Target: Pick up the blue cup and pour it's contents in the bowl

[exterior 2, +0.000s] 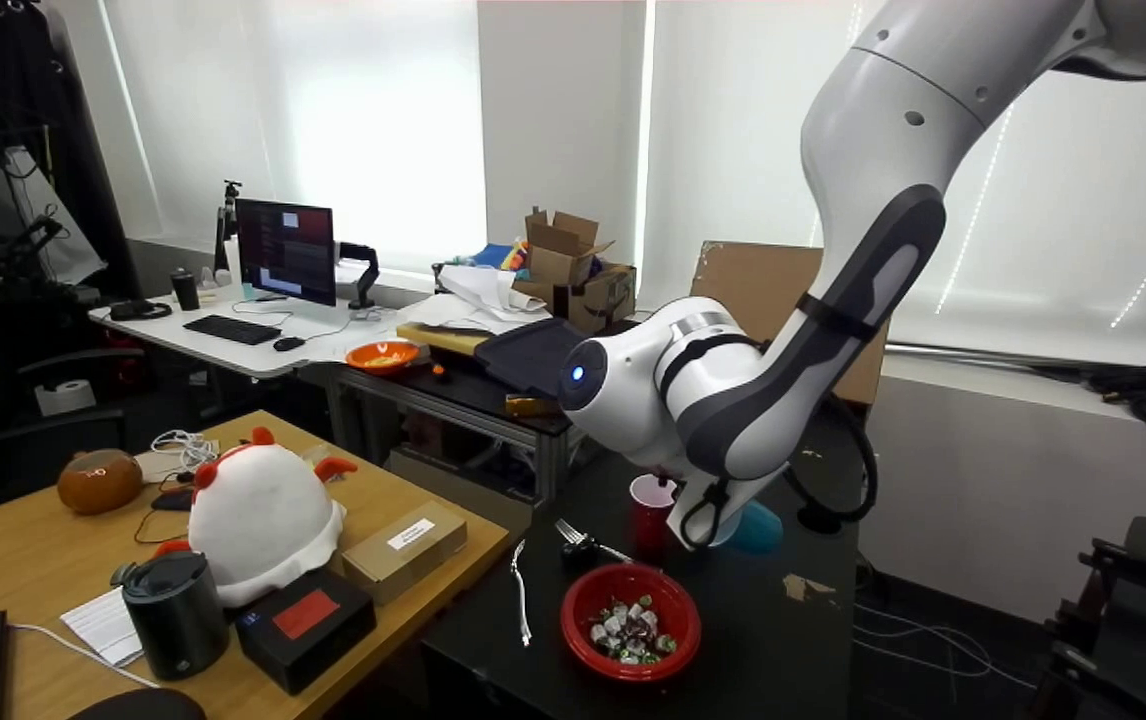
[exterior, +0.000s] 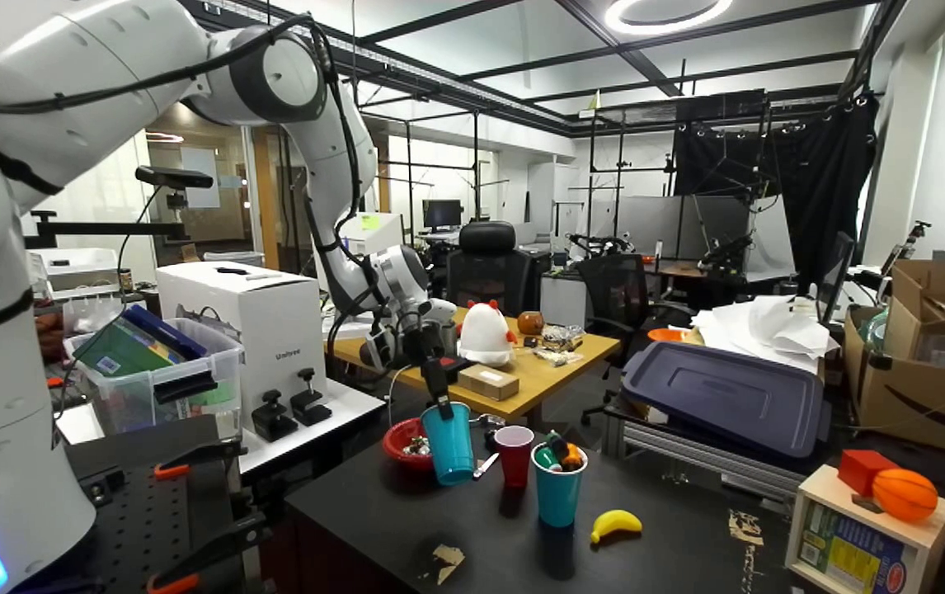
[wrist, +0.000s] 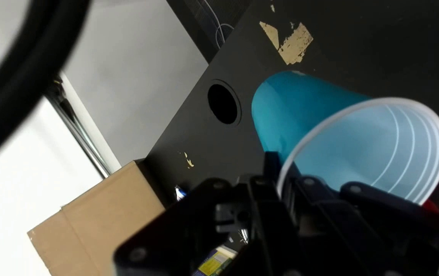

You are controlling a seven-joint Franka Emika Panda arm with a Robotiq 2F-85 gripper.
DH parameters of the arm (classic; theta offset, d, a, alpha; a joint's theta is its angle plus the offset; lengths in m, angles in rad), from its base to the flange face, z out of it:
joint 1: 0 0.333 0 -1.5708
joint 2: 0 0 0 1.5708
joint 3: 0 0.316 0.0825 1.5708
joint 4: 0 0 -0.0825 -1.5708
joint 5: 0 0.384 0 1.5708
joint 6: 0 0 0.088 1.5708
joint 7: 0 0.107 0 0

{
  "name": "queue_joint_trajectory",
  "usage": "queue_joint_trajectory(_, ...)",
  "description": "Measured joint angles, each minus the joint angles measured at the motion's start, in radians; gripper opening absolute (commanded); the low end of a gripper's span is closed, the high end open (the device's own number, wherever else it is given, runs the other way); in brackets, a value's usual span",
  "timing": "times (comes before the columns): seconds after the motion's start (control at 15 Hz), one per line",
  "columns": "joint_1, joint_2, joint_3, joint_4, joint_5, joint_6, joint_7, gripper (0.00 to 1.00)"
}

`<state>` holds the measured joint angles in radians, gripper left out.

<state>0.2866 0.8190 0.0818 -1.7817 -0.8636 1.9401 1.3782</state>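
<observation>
Tilted blue cup point(exterior: 451, 447) in the gripper point(wrist: 282, 168), near the red bowl point(exterior 2: 578, 618)

The jaws pinch the blue cup at its rim – in the wrist view the cup's wall runs between the 2 fingers point(wrist: 271, 163). The cup leans: in an exterior view its mouth is on the bowl's side and higher than its base. The wrist view shows its pale inside, marked with curved lines. In an exterior view the arm point(exterior 2: 888, 130) hides most of the cup, leaving a patch of turquoise side. Whether its base touches the black table point(exterior: 679, 511) below, I cannot tell.

The bowl rests on that table and holds a heap of silver and green pieces point(exterior 2: 633, 628). A fork point(exterior 2: 570, 532) lies near its rim. 2 more cups stand upright – a red cup point(exterior: 514, 460) and, near it, a teal cup point(exterior: 558, 502) filled with small coloured objects point(exterior: 560, 456). A yellow banana point(exterior: 617, 523) lies on the table beside the teal cup.
</observation>
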Motion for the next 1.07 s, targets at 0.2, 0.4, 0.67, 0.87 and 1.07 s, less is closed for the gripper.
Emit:
queue_joint_trajectory(0.2, -0.022, -0.044, -0.015, -0.076, 0.023, 0.078, 0.059, 0.01)
queue_joint_trajectory(0.4, -0.044, -0.074, -0.039, -0.134, 0.037, 0.156, 0.103, 0.01)
queue_joint_trajectory(0.67, -0.061, -0.084, -0.08, -0.173, 0.044, 0.266, 0.17, 0.01)
queue_joint_trajectory(0.87, -0.066, -0.084, -0.107, -0.183, 0.044, 0.329, 0.204, 0.01)
queue_joint_trajectory(1.07, -0.069, -0.084, -0.122, -0.186, 0.044, 0.373, 0.222, 0.01)
